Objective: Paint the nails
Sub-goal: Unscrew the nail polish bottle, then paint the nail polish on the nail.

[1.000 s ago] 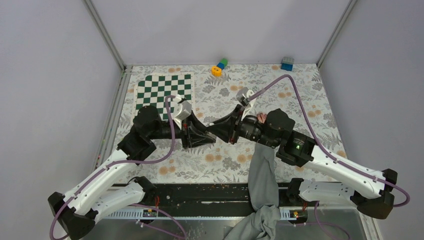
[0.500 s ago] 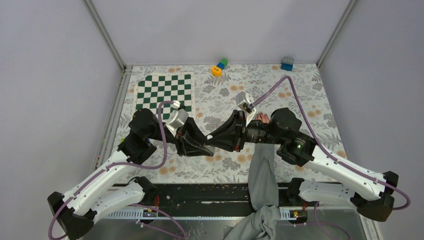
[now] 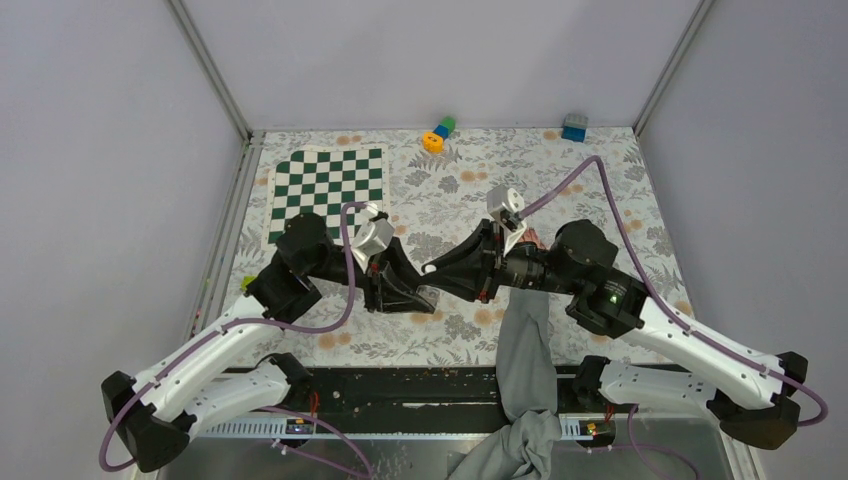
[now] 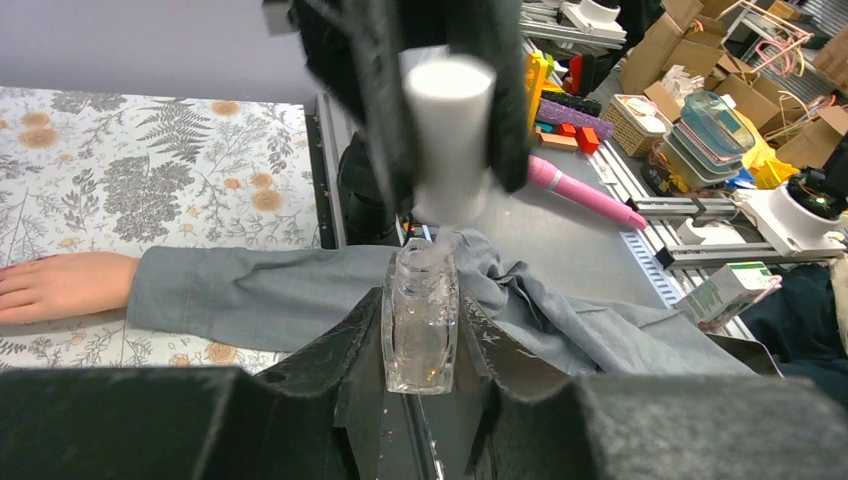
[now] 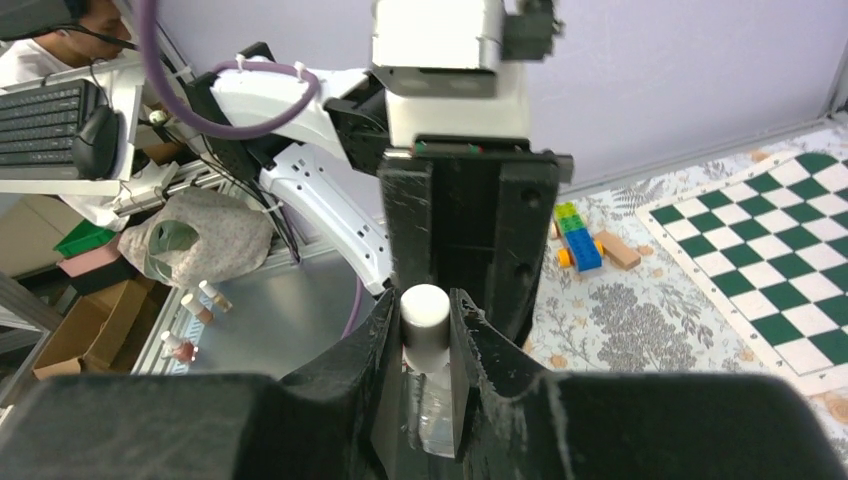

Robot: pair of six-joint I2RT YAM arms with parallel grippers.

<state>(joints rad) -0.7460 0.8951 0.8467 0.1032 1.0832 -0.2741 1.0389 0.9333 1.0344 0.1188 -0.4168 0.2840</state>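
Observation:
My left gripper point(image 3: 413, 292) is shut on a clear glass polish bottle point(image 4: 419, 322), held upright, neck open. My right gripper point(image 3: 434, 269) is shut on the bottle's white cap point(image 5: 425, 312), which hangs just above the neck point(image 4: 449, 130). The two grippers meet tip to tip over the middle of the table. A bare hand point(image 4: 60, 285) in a grey sleeve point(image 4: 280, 295) lies flat on the floral cloth. In the top view the hand point(image 3: 527, 238) is mostly hidden under my right wrist. The nails are too small or hidden to make out.
A green and white chessboard mat point(image 3: 325, 185) lies at the back left. Toy blocks point(image 3: 438, 133) and a blue block point(image 3: 574, 127) sit by the back wall. The sleeve point(image 3: 525, 350) hangs over the table's front edge between the arm bases.
Both arms have shifted while staying tip to tip. The left wrist swung down-left, then back right. The right wrist has drawn back to the right.

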